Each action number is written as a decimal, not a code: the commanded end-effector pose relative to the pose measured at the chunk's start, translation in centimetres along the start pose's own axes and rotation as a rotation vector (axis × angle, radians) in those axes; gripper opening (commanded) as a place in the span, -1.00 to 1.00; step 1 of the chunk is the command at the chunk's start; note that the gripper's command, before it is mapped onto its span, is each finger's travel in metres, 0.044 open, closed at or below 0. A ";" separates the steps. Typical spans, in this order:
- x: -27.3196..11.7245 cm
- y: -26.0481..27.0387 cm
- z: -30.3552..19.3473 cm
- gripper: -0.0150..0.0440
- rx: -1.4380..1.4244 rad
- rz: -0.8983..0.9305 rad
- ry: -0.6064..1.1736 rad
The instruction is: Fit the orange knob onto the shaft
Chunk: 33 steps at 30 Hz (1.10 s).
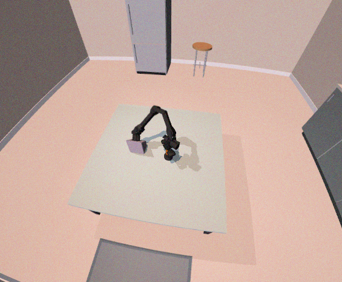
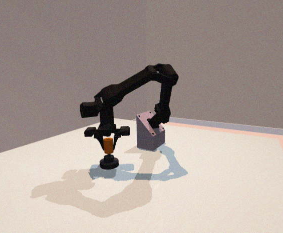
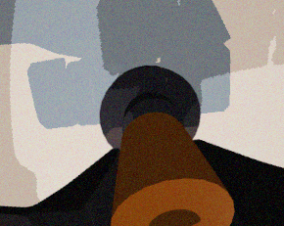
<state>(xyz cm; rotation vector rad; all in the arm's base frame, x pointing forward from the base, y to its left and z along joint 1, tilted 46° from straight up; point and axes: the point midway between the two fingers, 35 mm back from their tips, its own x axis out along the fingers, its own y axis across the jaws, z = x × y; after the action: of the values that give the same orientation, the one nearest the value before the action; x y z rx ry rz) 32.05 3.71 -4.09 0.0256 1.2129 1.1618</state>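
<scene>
The orange knob [image 2: 108, 146] [image 3: 153, 156] is upright between the fingers of my gripper [image 2: 108, 147], which is shut on it. The round dark pedestal [image 2: 108, 164] [image 3: 111, 109] stands on the table directly below. The knob's lower end is just above the pedestal's raised middle, with a small dark bit of the shaft [image 2: 108, 154] showing between them. Whether the shaft's tip is inside the hole is hidden. In the wrist view the knob covers the shaft, and the shaft's flat side does not show.
The arm's mauve base block [image 1: 137, 146] [image 2: 149, 137] stands on the pale table [image 1: 152, 187] [image 2: 212, 187] behind the pedestal in the exterior view. A fridge [image 1: 151, 36], a stool [image 1: 201, 46] and dark cabinets [image 1: 332, 136] stand away from the table.
</scene>
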 end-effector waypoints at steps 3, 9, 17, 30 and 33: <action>-0.3 0.0 0.1 -0.49 -0.059 -0.003 -0.001; -0.2 -0.1 0.3 -0.49 -0.213 -0.003 -0.001; 0.1 -0.3 0.2 -0.49 -0.213 -0.004 -0.001; 0.2 0.0 0.0 -0.49 -0.213 -0.003 -0.001; 0.2 0.1 0.0 -0.49 -0.213 -0.003 -0.001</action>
<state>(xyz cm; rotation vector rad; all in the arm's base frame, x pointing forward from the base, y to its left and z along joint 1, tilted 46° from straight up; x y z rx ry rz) 32.20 3.80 -4.18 -0.1376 1.0824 1.2801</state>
